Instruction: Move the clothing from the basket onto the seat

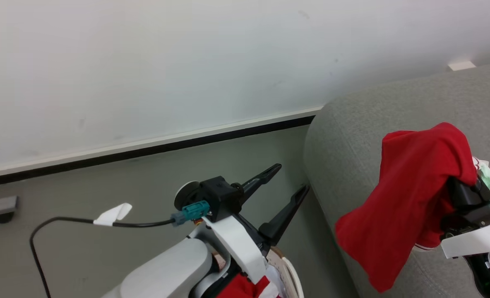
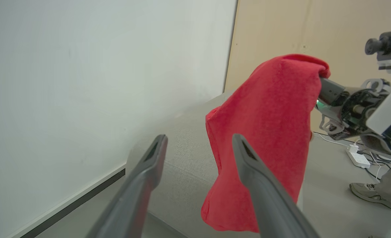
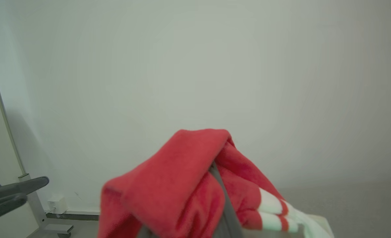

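Note:
A red garment [image 1: 410,207] of the clothing hangs in the air over the rounded edge of the light grey seat [image 1: 394,107]. My right gripper [image 3: 215,175] is shut on its top fold, and the cloth drapes over the fingers. White and red striped trim shows at the garment's lower right in the right wrist view. My left gripper [image 1: 290,178] stands open and holds nothing, left of the seat. In the left wrist view the left gripper [image 2: 198,138] points at the hanging garment [image 2: 268,132]. Below the left forearm are the basket's rim [image 1: 286,267] and more red clothing [image 1: 238,287].
A white wall with a dark baseboard [image 1: 145,149] runs behind. A black cable with a white tag [image 1: 112,213] hangs from my left gripper over the grey floor at left. A power strip [image 2: 357,158] and a person's shoe [image 2: 367,195] are beyond the seat, before a wooden panel [image 2: 314,26].

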Controlling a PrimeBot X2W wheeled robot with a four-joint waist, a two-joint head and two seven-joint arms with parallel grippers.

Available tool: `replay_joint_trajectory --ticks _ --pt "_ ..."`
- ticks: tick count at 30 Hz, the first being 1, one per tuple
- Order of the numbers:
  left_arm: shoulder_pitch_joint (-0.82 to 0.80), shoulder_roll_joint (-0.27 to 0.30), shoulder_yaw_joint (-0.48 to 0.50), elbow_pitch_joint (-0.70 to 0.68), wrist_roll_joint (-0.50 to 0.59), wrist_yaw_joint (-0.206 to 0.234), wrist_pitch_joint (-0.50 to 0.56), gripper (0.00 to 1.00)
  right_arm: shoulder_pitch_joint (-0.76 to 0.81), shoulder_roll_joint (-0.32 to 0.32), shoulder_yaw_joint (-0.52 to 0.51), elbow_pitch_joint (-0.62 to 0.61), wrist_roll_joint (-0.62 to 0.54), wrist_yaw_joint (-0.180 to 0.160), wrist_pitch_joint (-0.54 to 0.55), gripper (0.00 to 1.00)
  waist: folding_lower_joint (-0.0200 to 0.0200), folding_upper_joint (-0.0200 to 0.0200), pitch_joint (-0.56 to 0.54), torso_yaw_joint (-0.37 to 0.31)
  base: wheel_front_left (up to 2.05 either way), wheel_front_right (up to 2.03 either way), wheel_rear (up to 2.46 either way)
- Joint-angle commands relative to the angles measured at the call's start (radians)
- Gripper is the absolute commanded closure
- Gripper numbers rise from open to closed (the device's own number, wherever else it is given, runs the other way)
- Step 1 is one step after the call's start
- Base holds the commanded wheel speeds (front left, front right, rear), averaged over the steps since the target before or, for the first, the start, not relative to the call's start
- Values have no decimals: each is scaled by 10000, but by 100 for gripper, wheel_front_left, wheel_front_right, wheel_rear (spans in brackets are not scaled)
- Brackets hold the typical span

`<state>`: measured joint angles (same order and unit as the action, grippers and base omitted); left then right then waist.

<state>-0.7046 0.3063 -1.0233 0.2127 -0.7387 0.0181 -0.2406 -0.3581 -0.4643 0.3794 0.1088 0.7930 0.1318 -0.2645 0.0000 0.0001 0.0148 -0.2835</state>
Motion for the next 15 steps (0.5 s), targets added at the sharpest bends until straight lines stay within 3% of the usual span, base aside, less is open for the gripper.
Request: replay_joint_trajectory --ticks 1,15 --pt "153 17 14 -10 236 -36 -85 0 241 -17 -149 -94 -103 -22 3 100 0 -1 133 -381 0 0 0" --pt "425 -119 12 121 429 -215 -220 0 1215 181 -1049 -836 -431 -22 3 100 0 -1 394 -1669 0 0 0"
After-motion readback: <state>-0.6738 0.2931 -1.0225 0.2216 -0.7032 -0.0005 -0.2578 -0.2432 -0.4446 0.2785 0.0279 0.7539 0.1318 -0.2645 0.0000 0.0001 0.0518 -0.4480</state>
